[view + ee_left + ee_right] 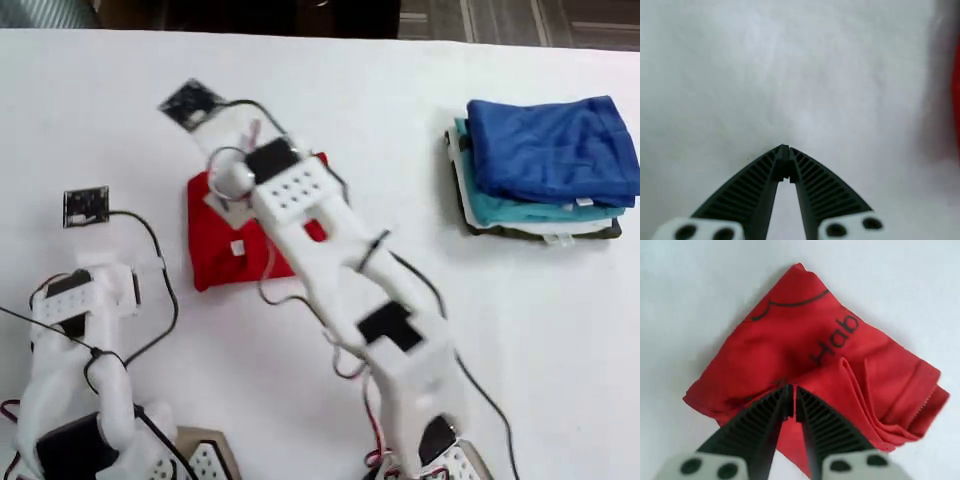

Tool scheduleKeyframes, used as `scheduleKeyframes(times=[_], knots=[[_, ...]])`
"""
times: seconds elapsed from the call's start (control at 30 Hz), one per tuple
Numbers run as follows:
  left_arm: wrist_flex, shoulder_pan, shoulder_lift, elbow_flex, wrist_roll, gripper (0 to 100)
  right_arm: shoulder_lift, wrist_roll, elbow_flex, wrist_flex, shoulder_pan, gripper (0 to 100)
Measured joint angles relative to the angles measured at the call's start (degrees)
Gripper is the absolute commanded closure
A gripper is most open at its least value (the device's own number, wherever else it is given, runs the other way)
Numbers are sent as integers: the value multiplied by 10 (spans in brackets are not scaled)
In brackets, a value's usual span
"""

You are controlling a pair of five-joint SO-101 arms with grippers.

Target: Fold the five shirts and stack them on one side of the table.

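While right tool (790, 388) hovers closed above folded red shirt (785, 335) with black lettering (837, 337), left tool (784, 148) closed, empty

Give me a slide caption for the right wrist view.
Right gripper, shut, over a folded red shirt on the white table.

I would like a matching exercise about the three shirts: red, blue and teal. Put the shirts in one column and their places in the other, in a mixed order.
Shirts:
1. red shirt
2. blue shirt
3. teal shirt

Places:
a. second from the top of the pile
b. lies alone, apart from the others
c. topmost of the pile

Pairs: 1-b; 2-c; 3-a
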Motion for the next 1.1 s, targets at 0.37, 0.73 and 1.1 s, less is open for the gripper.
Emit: scheduleKeyframes(times=[0.37,0.73,1.1], knots=[[-1,0,0,0,29,972,279,-3,-304,91,-7,979],[-11,0,0,6,29,972,324,-3,-424,231,29,979],[-13,0,0,6,29,972,287,-3,-318,234,93,979]])
